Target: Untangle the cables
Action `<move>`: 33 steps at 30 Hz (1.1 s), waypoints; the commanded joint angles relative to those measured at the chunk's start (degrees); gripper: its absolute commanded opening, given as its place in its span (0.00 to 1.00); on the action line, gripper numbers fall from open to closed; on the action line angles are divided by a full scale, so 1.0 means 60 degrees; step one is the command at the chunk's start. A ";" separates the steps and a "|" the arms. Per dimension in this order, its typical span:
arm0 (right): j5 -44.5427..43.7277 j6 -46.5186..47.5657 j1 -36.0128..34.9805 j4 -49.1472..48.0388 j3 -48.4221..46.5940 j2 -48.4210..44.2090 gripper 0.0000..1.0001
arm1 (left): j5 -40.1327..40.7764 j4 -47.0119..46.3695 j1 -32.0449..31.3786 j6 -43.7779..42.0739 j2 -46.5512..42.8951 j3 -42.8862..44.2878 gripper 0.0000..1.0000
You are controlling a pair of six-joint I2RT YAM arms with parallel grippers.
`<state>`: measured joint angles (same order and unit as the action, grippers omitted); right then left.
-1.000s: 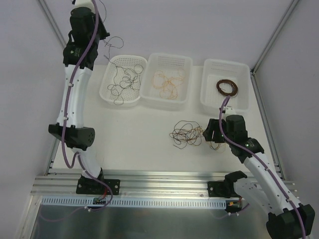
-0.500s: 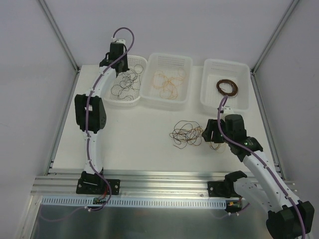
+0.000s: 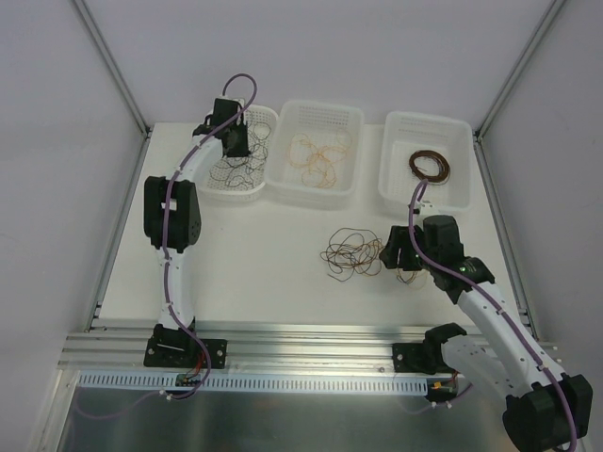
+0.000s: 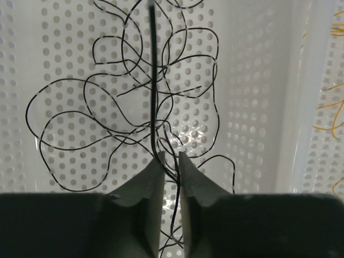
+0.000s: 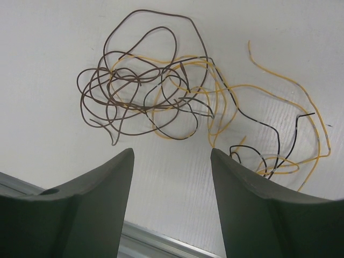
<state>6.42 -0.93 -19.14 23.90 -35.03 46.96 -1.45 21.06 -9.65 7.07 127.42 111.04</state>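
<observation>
A tangle of brown, yellow and black cables lies on the white table right of centre. My right gripper hovers just right of it, open and holding nothing. In the right wrist view the tangle lies beyond the right gripper. My left gripper reaches down into the left basket over loose black cables. In the left wrist view the left gripper stands open by a narrow gap. One black strand runs straight through that gap, thinner than the gap.
The middle basket holds loose orange-yellow wires. The right basket holds a neat dark-brown wire ring. All three baskets stand in a row at the back. An aluminium rail runs along the near edge.
My left arm came down from high at the back left into the left basket, carrying the black cable with it. Its jaws have parted slightly. The right arm stayed still.
</observation>
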 commanded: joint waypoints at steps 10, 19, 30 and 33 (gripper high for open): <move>-0.0731 0.0052 -0.0370 -0.0058 -0.0710 0.0551 0.62 | 0.1444 0.0621 0.0041 0.1531 -0.4267 -0.1353 0.99; -0.2182 0.0535 -0.0341 -0.0511 -0.1105 0.1767 0.55 | -0.0517 0.0738 -0.0281 0.2586 -0.7917 -0.4339 0.99; -0.1481 0.1239 -0.0370 -0.1727 -0.1164 0.3349 0.37 | -0.2306 0.1090 -0.1087 0.2454 -1.1771 -0.9232 0.99; -0.1157 0.1327 -0.0472 -0.1699 -0.1281 0.3394 0.23 | -0.2351 0.1104 -0.1291 0.2542 -1.2298 -1.0010 0.99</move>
<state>-3.09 5.45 -21.15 16.05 -39.66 67.26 -12.75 28.18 -16.27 21.93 57.69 53.69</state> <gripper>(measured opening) 0.273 0.991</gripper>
